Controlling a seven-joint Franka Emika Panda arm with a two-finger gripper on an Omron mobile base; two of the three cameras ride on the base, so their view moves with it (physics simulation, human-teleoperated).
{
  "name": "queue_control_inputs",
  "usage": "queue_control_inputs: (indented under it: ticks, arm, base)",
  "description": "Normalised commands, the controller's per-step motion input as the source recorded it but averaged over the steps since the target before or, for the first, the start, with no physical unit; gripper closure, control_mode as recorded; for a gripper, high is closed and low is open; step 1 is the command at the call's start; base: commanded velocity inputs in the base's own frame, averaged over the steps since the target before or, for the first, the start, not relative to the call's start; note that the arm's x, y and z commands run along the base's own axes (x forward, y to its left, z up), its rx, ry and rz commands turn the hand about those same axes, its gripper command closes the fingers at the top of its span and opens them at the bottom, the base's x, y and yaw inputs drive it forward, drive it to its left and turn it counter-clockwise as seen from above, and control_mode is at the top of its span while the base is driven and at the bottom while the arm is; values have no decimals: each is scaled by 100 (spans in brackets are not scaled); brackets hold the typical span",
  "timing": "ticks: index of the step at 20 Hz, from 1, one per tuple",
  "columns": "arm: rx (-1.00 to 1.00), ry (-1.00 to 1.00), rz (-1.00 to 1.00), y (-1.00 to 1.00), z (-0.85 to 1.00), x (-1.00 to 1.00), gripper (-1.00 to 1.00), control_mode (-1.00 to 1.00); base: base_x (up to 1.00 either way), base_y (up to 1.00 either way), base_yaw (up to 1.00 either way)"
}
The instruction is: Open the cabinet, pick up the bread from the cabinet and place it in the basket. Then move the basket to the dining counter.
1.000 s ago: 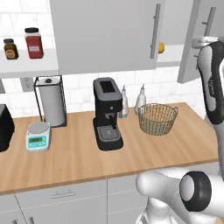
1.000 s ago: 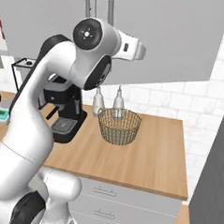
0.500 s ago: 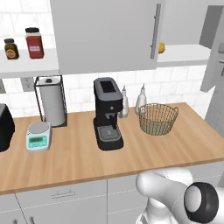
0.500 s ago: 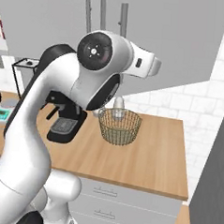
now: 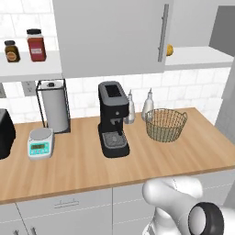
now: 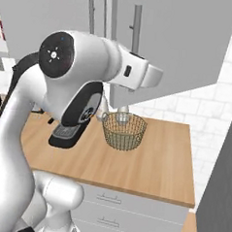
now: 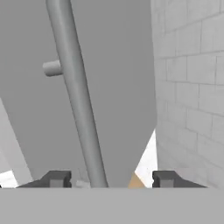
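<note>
In the hand view the gripper (image 7: 108,179) has its two dark fingertips (image 7: 57,179) spread apart, one on each side of the cabinet door's silver bar handle (image 7: 76,94), without clamping it; the jaws are open. The cabinet (image 5: 114,36) has its right door swung open, and the bread (image 5: 169,50) sits on the shelf inside, just behind the closed door's edge. The wire basket (image 5: 165,124) stands on the wood counter (image 5: 82,165) beside the black coffee machine (image 5: 113,119).

We see a white-tiled wall (image 5: 87,98) across mid-frame, a light-wood counter (image 5: 69,167) below it, and grey drawers (image 5: 64,209) along the bottom edge.
</note>
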Motion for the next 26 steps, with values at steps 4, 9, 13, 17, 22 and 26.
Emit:
queue_control_inputs:
  ticks: [4, 9, 13, 17, 22, 26]
  arm:
    - [-34, 6, -24, 69, 18, -90, -100, -100]
    - [-51, 42, -13, 100, 3, -4, -100, -100]
    - [-55, 72, -5, 84, 1, 66, -100, -100]
    - [-43, 72, 0, 8, -12, 100, -100, -100]
    - [-23, 41, 0, -33, -15, 92, -100, -100]
    - [-2, 28, -3, -100, -1, 27, -100, -100]
  base:
    - [0, 0, 0]
    - [0, 0, 0]
    - [0, 0, 0]
    - [0, 0, 0]
    - [0, 0, 0]
    - [0, 0, 0]
